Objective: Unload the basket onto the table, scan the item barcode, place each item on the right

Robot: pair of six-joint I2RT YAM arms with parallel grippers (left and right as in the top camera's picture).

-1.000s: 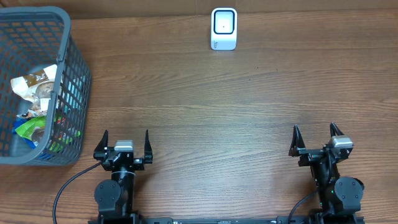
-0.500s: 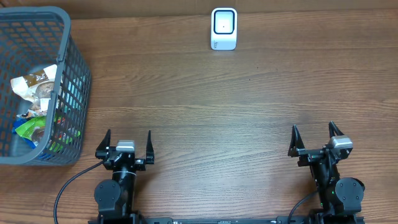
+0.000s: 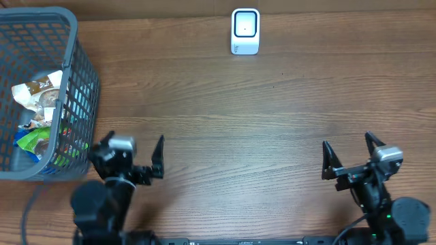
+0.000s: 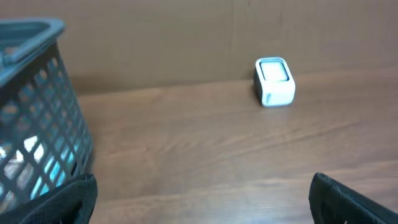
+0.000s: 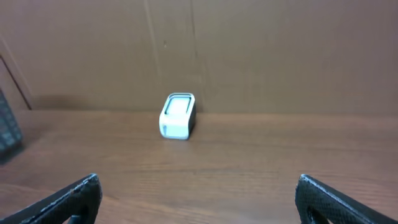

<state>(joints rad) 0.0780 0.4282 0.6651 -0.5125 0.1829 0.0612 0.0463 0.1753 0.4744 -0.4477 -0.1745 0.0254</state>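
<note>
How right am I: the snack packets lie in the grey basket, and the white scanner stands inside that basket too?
Wrong in one point: the overhead view shows the white scanner standing on the table at its far edge, apart from the grey basket. The snack packets do lie in the basket.

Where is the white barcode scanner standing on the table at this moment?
In the overhead view the white scanner stands at the far edge of the table, near the middle, well right of the grey basket.

top-down overhead; low wrist views toward scanner [image 3: 245,30]
</note>
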